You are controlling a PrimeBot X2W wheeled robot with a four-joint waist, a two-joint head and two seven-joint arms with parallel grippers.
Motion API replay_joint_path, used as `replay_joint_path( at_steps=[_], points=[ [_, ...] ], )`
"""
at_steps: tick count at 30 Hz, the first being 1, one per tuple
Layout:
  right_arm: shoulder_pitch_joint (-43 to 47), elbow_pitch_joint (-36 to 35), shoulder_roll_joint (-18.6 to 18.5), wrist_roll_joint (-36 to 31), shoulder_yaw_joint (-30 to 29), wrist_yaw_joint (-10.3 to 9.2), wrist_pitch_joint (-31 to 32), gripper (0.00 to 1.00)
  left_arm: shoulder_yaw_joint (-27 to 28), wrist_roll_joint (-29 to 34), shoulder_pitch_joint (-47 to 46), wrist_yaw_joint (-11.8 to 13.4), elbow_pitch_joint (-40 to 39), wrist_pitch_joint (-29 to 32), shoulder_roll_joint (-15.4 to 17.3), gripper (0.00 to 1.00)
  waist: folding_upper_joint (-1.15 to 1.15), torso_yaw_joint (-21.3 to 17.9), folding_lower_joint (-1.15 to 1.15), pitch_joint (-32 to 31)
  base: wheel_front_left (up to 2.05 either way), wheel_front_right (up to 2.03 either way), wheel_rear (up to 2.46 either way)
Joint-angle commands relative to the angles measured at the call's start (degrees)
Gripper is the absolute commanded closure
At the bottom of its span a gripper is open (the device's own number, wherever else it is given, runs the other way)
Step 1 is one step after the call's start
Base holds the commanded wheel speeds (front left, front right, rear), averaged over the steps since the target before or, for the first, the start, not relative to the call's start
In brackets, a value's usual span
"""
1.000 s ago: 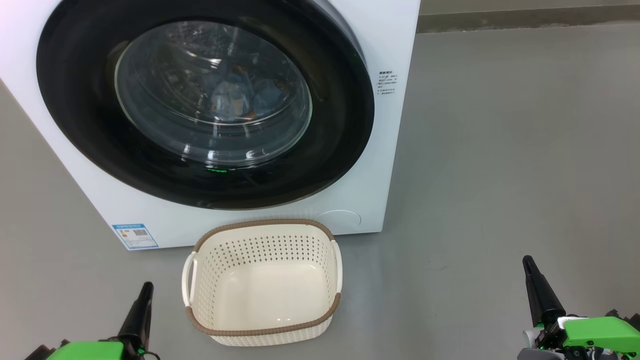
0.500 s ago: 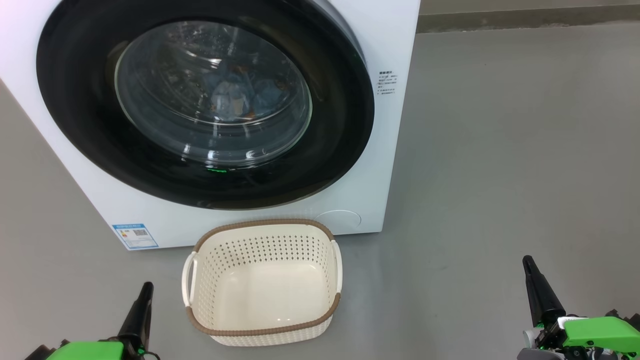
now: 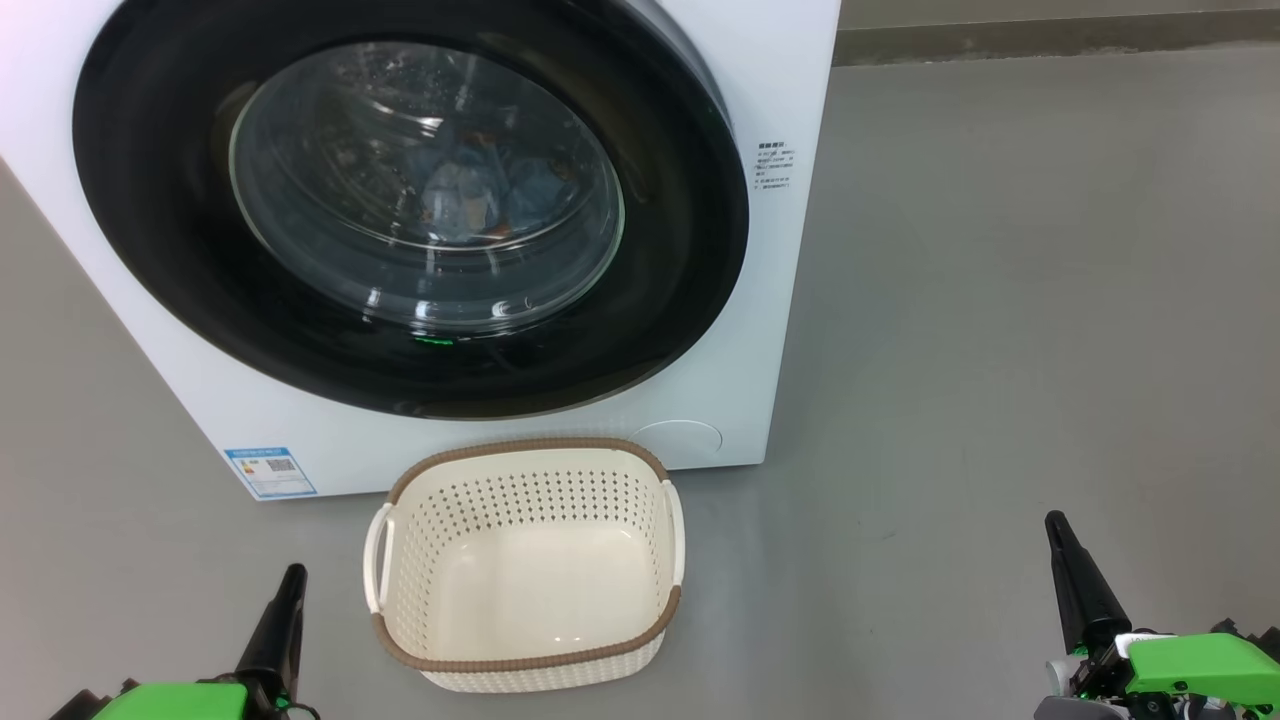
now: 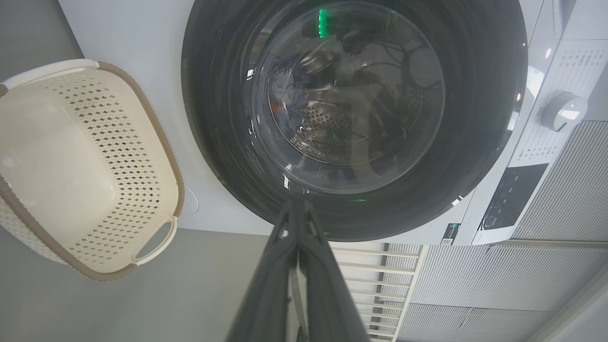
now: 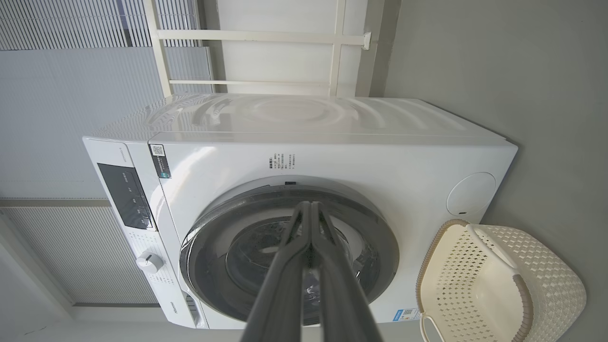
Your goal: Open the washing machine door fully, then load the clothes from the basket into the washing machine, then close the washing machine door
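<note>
**A:** Where were the clothes [image 3: 470, 190]?

**B:** Inside the washing machine [image 3: 780, 80]. They were a blue bundle seen through the glass of the washing machine door [image 3: 150, 200], which appeared shut against the front. The basket [image 3: 525, 442] stood empty on the floor [image 3: 1000, 350], just in front of the machine.

**A:** And the tools?

**B:** Each had its two fingers pressed together, holding nothing. The left tool [image 3: 293, 578] sat low on the left, near the basket's left side. The right tool [image 3: 1058, 530] sat low on the right, well apart from both basket and machine.

**A:** Which way did the door lie from them?

**B:** Up and ahead of both, with its round face turned toward the robot. The left tool was the nearer one. As I judged it, all three steps looked done, so no reach toward the door seemed called for.
</note>
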Motion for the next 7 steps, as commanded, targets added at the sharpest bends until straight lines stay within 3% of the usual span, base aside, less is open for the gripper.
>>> replay_joint_path(
  at_steps=[1,7],
  points=[
    [-2.3,-1.5,-0.2,0.2,1.3,0.10,0.4,1.00,2.0,-0.4,-2.4,-0.4,-1.5,0.3,1.2,1.00,0.00,0.0,0.00,0.0,0.00,0.00,0.00],
    [-2.3,-1.5,-0.2,0.2,1.3,0.10,0.4,1.00,2.0,-0.4,-2.4,-0.4,-1.5,0.3,1.2,1.00,0.00,0.0,0.00,0.0,0.00,0.00,0.00]
  ],
)
